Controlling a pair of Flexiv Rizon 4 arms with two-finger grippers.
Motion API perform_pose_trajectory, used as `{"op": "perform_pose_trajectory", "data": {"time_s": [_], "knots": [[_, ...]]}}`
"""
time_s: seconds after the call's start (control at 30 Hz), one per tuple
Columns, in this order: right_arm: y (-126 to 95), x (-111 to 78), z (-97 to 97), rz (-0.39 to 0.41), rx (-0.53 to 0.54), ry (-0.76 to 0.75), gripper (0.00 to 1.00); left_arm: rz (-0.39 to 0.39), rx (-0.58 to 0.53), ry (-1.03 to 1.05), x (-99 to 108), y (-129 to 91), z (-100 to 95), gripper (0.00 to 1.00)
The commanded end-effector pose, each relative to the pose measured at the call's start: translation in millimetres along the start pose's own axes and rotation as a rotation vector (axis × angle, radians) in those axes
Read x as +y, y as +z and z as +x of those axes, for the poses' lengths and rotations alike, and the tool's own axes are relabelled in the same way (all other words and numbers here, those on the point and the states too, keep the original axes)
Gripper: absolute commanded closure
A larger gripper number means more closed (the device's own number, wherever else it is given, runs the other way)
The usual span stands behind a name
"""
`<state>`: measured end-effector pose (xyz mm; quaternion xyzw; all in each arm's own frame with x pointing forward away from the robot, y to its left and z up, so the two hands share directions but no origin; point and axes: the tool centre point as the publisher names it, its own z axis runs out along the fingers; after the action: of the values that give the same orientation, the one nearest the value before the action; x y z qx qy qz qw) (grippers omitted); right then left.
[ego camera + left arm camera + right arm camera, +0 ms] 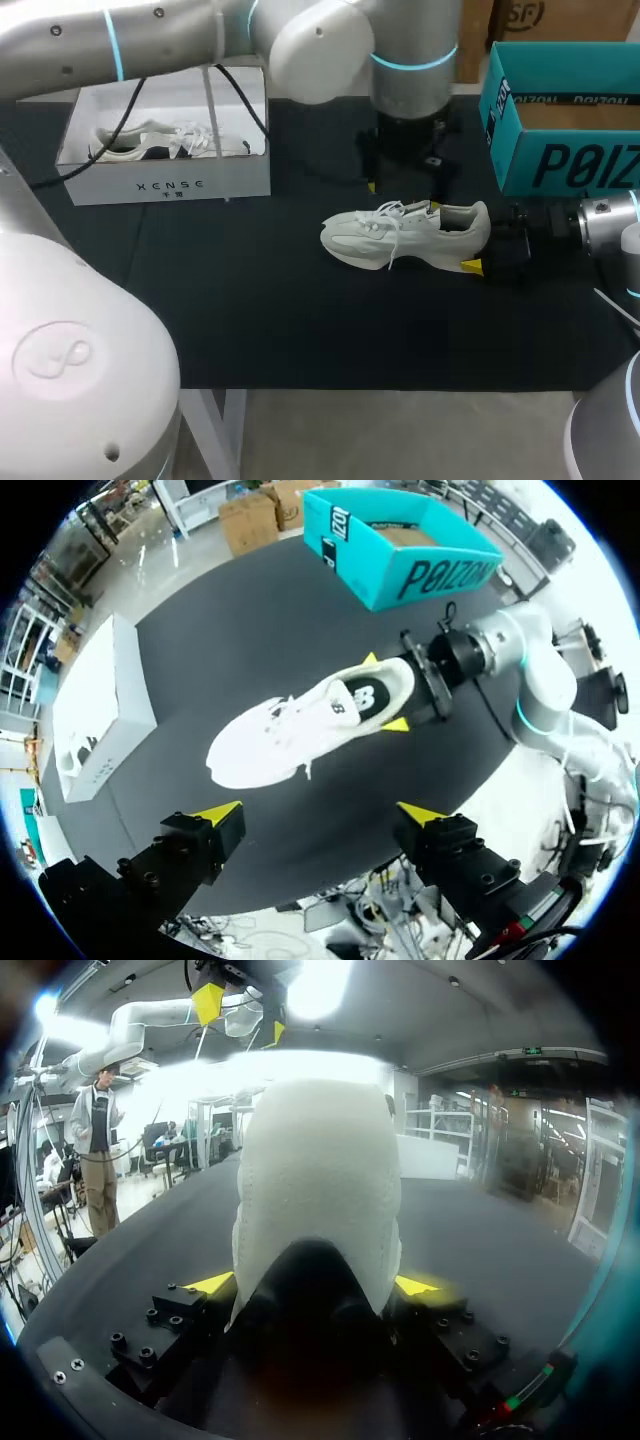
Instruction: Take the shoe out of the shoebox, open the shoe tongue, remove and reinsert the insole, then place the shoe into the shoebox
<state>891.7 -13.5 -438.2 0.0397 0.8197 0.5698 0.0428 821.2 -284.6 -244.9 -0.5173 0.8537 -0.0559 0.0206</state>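
A white sneaker (400, 235) lies upright on the black table, toe to the left. My right gripper (480, 240) comes in from the right, its fingers on either side of the heel; in the right wrist view the heel (320, 1190) fills the gap between the yellow tips. My left gripper (405, 160) hangs open above the shoe's laces, apart from it. From the left wrist view the shoe (290, 735) lies ahead of the open left gripper (320, 812), with the right gripper (383, 692) at its heel. A white shoebox (165, 185) at the back left holds a second shoe (160, 142).
A teal box (560, 150) stands open at the back right, close behind my right arm. A black cable (240, 95) from my left arm hangs over the white box. The table's front edge (400, 388) runs below the shoe.
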Motion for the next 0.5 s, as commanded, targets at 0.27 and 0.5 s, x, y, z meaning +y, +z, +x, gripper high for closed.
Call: {"op": "perform_pose_trajectory", "data": {"time_s": [0.27,0.5], "knots": [[6,-5.4,-1.6,0.002,0.001,0.001,1.0,-0.055,-0.053,-0.131,-27,40,3.7,0.0],[6,-5.4,-1.6,0.002,0.001,0.001,1.0,-0.1,-0.095,-0.13,-38,59,13.6,0.0]]}}
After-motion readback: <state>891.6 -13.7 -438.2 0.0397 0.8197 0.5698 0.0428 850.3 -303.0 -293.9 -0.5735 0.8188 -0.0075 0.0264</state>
